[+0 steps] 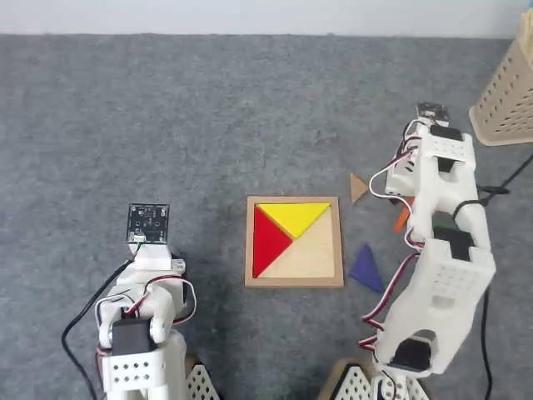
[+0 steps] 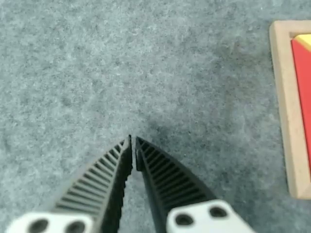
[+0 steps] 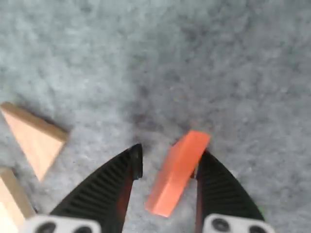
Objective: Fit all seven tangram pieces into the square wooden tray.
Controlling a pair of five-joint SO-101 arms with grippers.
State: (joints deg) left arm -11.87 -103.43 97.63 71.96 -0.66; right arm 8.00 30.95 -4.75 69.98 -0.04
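Observation:
The square wooden tray (image 1: 293,279) lies mid-table with a yellow triangle (image 1: 293,215) and a red triangle (image 1: 269,239) inside it. A plain wooden triangle (image 1: 358,187) and a blue triangle (image 1: 366,267) lie on the carpet to its right. My right gripper (image 3: 169,153) is open low over the carpet, with an orange piece (image 3: 177,172) between its fingers, close against one of them and apart from the other. The wooden triangle (image 3: 36,138) lies beside it. My left gripper (image 2: 132,141) is shut and holds nothing, over bare carpet left of the tray (image 2: 286,121).
A perforated beige basket (image 1: 508,83) stands at the far right edge. The right arm (image 1: 445,250) covers part of the orange piece (image 1: 401,220) and something dark green (image 1: 441,223). Grey carpet covers the table.

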